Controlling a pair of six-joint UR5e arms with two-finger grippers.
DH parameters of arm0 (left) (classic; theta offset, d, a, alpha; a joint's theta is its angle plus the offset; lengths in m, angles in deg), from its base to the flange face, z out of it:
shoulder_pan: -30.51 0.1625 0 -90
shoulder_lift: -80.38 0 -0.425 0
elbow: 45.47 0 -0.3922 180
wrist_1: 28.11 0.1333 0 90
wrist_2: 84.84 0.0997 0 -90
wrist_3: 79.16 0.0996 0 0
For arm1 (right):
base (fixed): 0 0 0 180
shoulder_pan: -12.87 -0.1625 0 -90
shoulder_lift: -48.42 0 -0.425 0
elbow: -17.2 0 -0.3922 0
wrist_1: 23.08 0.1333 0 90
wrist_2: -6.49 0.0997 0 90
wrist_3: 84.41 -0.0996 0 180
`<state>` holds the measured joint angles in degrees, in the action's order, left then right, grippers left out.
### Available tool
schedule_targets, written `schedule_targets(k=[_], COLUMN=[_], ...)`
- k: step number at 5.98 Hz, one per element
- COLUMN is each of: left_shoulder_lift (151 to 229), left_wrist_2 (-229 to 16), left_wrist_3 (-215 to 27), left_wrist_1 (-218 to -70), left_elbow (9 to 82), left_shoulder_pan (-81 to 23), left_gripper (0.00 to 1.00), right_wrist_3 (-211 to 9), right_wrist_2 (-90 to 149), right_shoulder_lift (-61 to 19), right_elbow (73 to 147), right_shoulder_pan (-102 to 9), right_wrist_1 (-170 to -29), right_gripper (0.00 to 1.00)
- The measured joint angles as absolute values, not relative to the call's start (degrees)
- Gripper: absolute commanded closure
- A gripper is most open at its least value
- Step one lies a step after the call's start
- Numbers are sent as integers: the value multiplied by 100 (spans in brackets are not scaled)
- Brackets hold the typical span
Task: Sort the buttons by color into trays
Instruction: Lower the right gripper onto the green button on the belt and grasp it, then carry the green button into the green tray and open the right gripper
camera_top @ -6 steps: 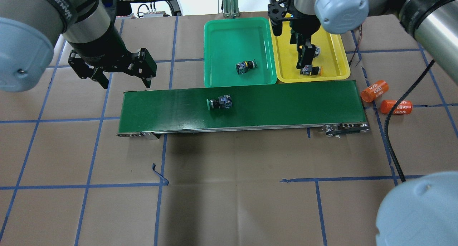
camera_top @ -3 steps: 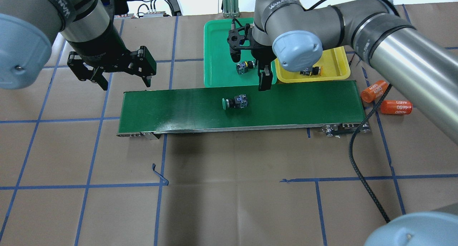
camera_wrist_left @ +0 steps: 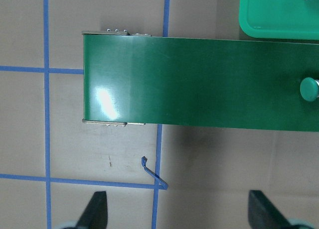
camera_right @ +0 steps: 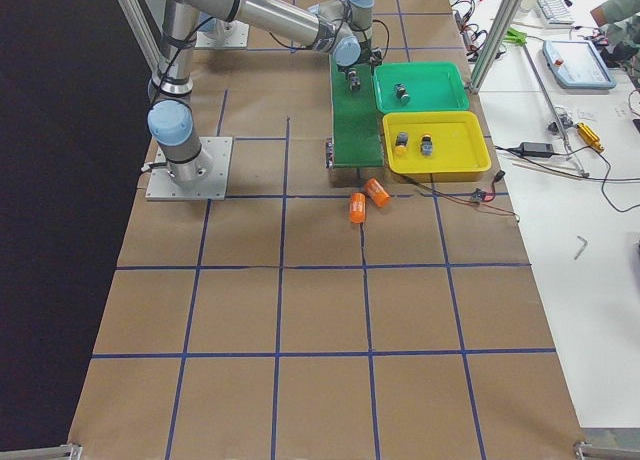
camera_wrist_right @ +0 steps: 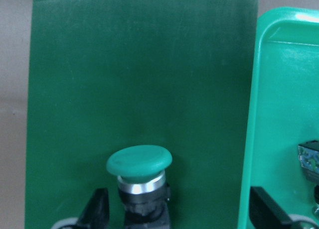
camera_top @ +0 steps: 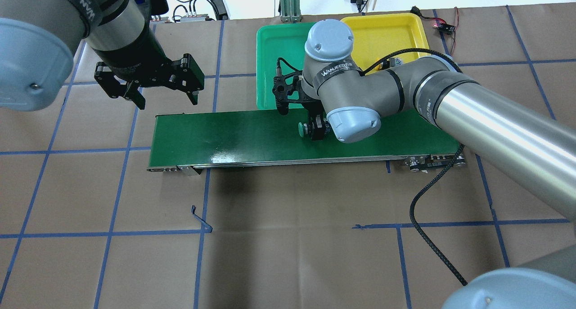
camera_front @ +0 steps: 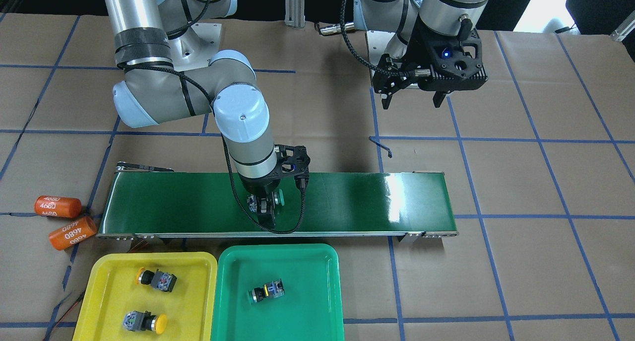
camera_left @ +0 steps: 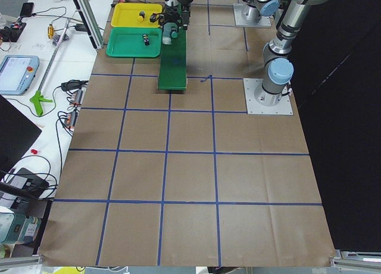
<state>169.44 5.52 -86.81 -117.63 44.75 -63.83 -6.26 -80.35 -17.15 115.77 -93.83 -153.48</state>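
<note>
now left end effector (camera_top: pixel 168 100) open, empty; right end effector (camera_wrist_right: pixel 179 211) open astride green button (camera_wrist_right: pixel 139 162)

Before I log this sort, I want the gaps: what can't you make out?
Green tray button: cap colour too small in the front view; right arm hides it overhead.
Yellow tray buttons: right arm covers them overhead.
Belt button: body cut off at the right wrist view's bottom edge.
</note>
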Motion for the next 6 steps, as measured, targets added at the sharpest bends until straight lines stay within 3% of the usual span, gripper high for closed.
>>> schedule_targets(k=[1, 2, 3, 6], left_shoulder_lift=[16960, 16966, 16985, 17011], left_wrist_2=[510, 428, 326, 263], left_wrist_3=[-8681, -8683, -8712, -8774], left_wrist_1=[-11721, -11649, -11539, -11345], left_elbow=[4478, 4477, 4476, 4487], left_shoulder_pan=[-6402, -6458, -6528, -6580], left_gripper=[2, 2, 2, 2], right_wrist_3=[-551, -379, -161, 666], right_wrist_2=[-8163, -8381, -8536, -8659], right_shoulder_lift=[-1731, -1770, -1845, -2237], right_elbow=[11677, 11733, 11817, 12016], right_shoulder_pan=[-9270, -9122, -8971, -8369], right_wrist_1=[-15405, -15382, -15367, -15354], right_gripper=[71, 86, 91, 90])
